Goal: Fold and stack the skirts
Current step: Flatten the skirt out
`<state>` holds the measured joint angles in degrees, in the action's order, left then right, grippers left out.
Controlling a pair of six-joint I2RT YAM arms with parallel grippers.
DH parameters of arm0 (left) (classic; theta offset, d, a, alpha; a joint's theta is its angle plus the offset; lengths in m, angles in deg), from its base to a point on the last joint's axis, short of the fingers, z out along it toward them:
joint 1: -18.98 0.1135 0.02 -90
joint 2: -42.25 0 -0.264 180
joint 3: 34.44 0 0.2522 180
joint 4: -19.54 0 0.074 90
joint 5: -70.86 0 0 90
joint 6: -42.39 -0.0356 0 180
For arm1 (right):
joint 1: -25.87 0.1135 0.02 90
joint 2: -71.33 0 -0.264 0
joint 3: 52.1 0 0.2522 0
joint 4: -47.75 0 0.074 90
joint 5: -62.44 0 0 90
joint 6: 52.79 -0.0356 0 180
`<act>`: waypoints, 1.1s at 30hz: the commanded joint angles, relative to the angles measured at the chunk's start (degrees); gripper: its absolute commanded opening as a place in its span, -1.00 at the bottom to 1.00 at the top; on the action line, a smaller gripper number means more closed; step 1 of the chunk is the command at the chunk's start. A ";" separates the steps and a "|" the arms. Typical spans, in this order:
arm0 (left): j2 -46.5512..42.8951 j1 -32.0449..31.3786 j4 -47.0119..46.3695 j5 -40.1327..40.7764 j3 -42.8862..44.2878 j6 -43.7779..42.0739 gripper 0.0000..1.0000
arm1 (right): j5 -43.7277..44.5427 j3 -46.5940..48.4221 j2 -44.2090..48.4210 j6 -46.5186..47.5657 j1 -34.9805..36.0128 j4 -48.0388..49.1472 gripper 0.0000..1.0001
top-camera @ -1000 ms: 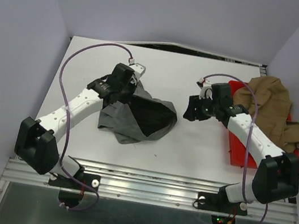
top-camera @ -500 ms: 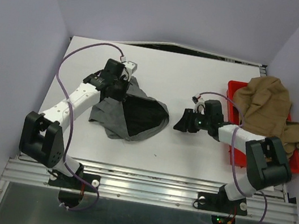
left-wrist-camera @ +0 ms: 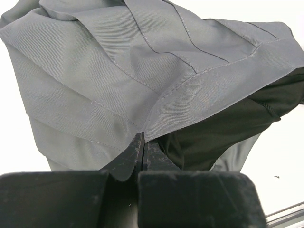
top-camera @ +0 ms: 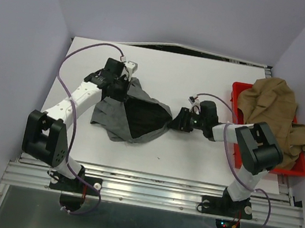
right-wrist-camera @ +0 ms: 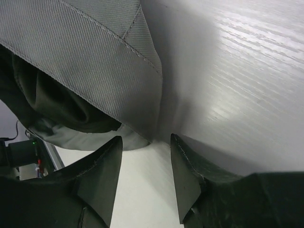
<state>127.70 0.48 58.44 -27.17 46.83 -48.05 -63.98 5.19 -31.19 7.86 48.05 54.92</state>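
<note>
A grey skirt (top-camera: 120,114) with a black lining lies crumpled on the white table (top-camera: 192,156), left of centre. My left gripper (top-camera: 123,88) is shut on its upper left hem; in the left wrist view the jaws pinch the hem edge (left-wrist-camera: 142,135). My right gripper (top-camera: 175,122) is open, low over the table, at the skirt's right edge. In the right wrist view the skirt's hem corner (right-wrist-camera: 142,95) hangs just ahead of the open fingers (right-wrist-camera: 102,166). A tan skirt (top-camera: 271,104) lies heaped in the red tray (top-camera: 301,169).
The red tray stands at the right edge of the table. Purple cables loop above both arms. Grey walls close in the table on the left, back and right.
My right gripper has moved left across the table to the grey skirt's right edge. My left gripper has drawn the hem slightly back and left.
</note>
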 commanded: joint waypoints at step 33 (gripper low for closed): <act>-4.83 5.23 -8.37 30.45 32.97 -27.42 -1.00 | 30.44 69.09 4.95 46.38 -7.41 -39.29 -0.99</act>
<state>127.66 1.82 47.60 -12.24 82.24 -70.35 -48.01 77.29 -27.91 46.16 44.68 23.88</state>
